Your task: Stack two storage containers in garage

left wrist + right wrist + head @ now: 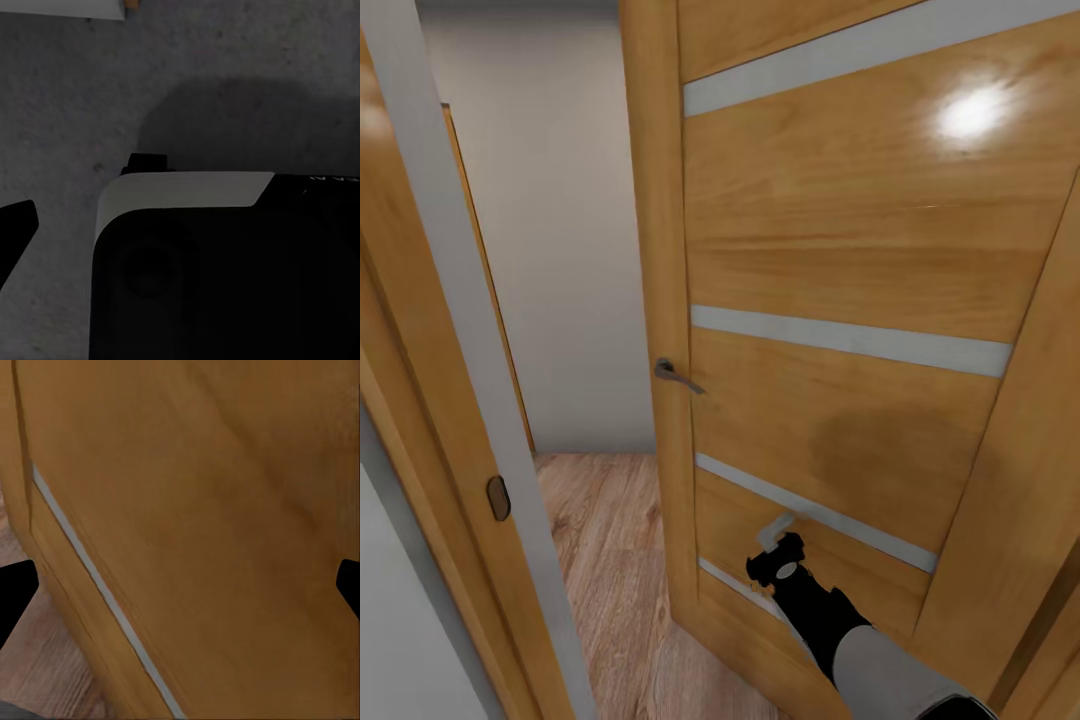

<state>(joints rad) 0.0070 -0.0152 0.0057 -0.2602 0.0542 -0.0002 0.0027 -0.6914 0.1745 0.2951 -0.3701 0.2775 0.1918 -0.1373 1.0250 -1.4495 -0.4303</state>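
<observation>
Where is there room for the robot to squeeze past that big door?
The open strip of wood plank floor runs between the door frame and the wooden door's handle edge. It is crowded low on the door, where the right tool is close against it.

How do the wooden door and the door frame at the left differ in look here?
The wooden door carries pale horizontal stripes and a metal lever handle; the door frame has no stripes, only a small dark strike plate and a grey edge. The door stands swung open, with the right claw low against its face; the frame stays fixed. Both are the same honey-coloured wood.
</observation>
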